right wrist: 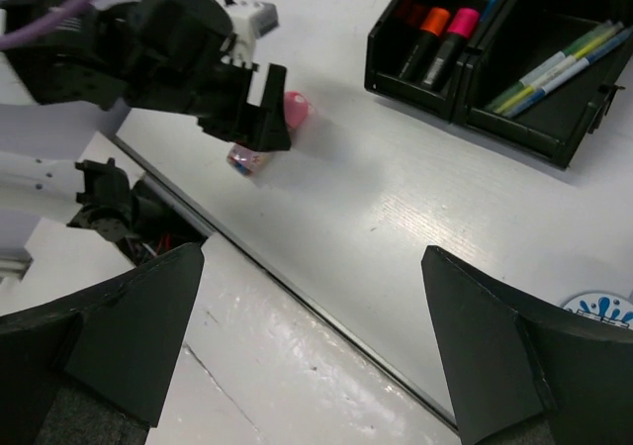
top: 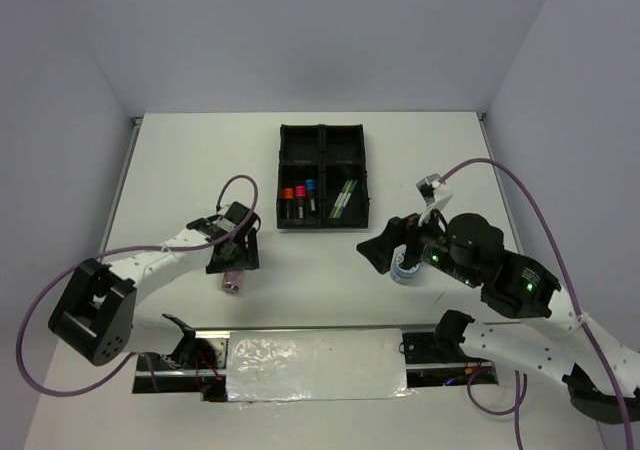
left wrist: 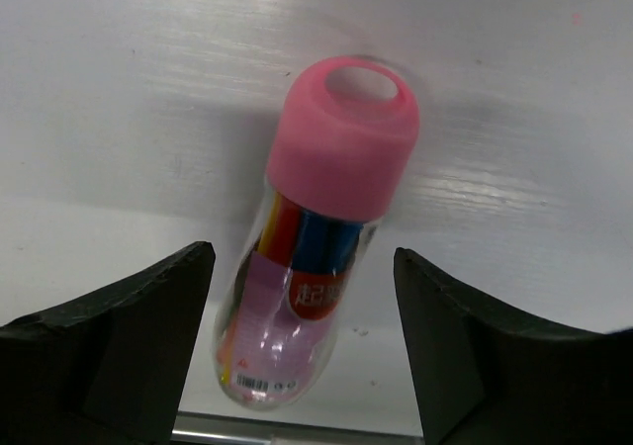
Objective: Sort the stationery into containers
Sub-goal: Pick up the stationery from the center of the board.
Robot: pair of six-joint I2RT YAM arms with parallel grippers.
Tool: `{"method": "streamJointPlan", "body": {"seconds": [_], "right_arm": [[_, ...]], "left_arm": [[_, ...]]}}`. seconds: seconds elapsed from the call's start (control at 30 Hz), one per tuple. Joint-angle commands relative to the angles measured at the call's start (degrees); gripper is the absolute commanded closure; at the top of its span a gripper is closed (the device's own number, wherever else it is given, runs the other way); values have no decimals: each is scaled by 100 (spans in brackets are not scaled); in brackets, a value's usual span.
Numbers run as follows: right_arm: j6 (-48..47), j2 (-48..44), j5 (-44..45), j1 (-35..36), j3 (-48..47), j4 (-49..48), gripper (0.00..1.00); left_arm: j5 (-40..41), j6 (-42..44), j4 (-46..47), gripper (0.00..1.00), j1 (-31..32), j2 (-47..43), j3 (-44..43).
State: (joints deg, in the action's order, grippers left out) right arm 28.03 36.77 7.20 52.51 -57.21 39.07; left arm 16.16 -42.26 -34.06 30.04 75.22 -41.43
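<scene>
A pink-capped clear tube (left wrist: 316, 267) of coloured pens lies on the white table between the fingers of my left gripper (left wrist: 302, 297), which is open with a gap on each side. From above, the tube (top: 232, 283) pokes out below that gripper (top: 232, 260). My right gripper (top: 372, 250) hovers open and empty near the table's front edge, with a blue-white roll (top: 405, 270) beside it. The black four-compartment tray (top: 322, 130) holds highlighters (top: 298, 202) in its near-left cell and thin pens (top: 343, 200) in its near-right cell. The right wrist view shows my right gripper (right wrist: 309, 267), the tray (right wrist: 396, 64) and the tube (right wrist: 293, 109).
A shiny covered strip (top: 315, 365) runs along the near edge between the arm bases. Purple cables (top: 520, 185) loop over both arms. Grey walls close in the table at the back and sides. The roll's edge (right wrist: 603, 311) shows by my right finger.
</scene>
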Motion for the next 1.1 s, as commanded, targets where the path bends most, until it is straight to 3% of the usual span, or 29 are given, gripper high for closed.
{"method": "streamJointPlan", "body": {"seconds": [0.0,0.07,0.13,0.2,0.23,0.33,0.4,0.57,0.7,0.8,0.87,0.97,1.07], "right_arm": [[-70,-223,-35,-30,17,-119,0],[-105,-241,0,-22,-35,-22,0],[-131,-258,53,-22,-62,22,0],[-140,-320,106,-22,-80,22,0],[-149,-346,158,-13,-80,4,0],[-175,-408,316,-22,-115,30,0],[-201,-408,404,-22,-159,83,0],[-237,-189,790,-13,-325,188,0],[-175,172,1046,-48,-580,539,0],[-201,234,1178,-48,-651,532,0],[-245,207,1283,-65,-633,514,0],[-263,234,1371,-109,-677,584,0],[-281,278,1380,-153,-704,689,0]], "left_arm": [[71,-177,321,16,11,247,187],[89,-247,330,16,19,388,275],[97,-274,330,32,19,388,346],[141,-318,173,54,28,283,346],[272,-440,15,84,37,109,224],[719,-616,-828,100,194,-435,-415],[906,-486,-1258,100,247,-761,-1213],[529,542,-541,100,213,-229,-3052],[264,790,-84,100,55,1542,-4959],[572,404,-389,100,-103,2816,-6409],[354,385,-574,100,-244,3426,-7513],[292,533,-733,100,-314,4446,-8710],[-6,719,-629,94,-429,5167,-9164]]}}
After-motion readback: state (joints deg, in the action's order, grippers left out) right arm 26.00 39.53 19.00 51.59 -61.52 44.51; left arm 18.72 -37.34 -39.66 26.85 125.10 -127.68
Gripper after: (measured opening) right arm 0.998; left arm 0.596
